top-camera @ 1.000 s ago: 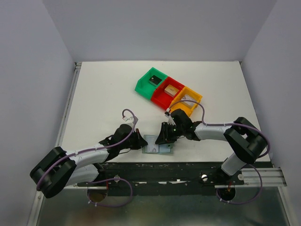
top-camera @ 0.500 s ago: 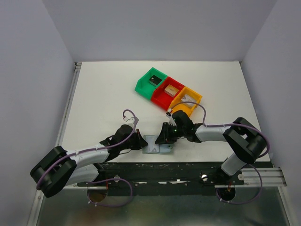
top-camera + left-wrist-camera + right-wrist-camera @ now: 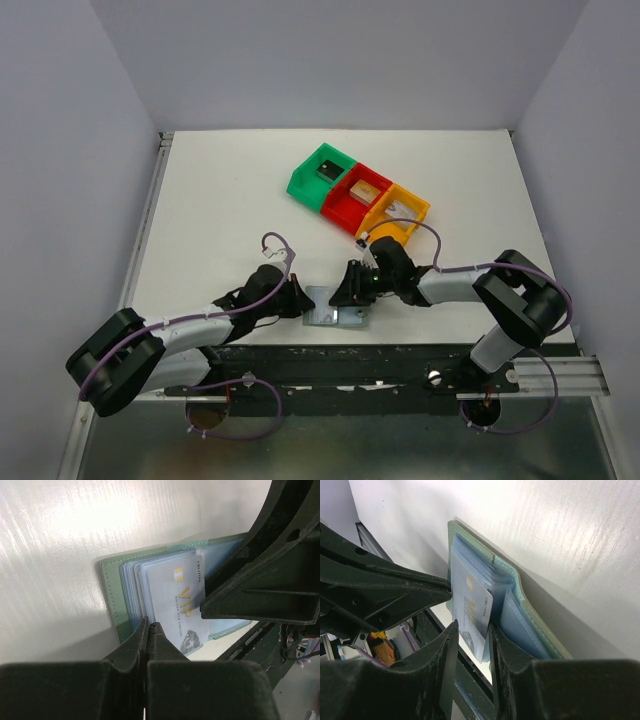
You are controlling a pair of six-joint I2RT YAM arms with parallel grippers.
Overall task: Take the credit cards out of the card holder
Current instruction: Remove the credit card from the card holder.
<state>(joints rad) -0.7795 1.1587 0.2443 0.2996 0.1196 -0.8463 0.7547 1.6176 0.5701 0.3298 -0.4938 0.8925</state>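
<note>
Lying open in the lower centre of the top view, the card holder [image 3: 335,318] is resting near the table's [image 3: 220,220] front edge, with its long axis running left to right. It is showing pale green-blue covers and clear sleeves. A silver-grey card [image 3: 177,597] with gold VIP lettering is sticking out down-frame. The left gripper [image 3: 149,626] is pressing fully closed tips against the sleeves. The right gripper [image 3: 472,630] is standing partly open astride the card, and whether it is clamping the card cannot be told.
</note>
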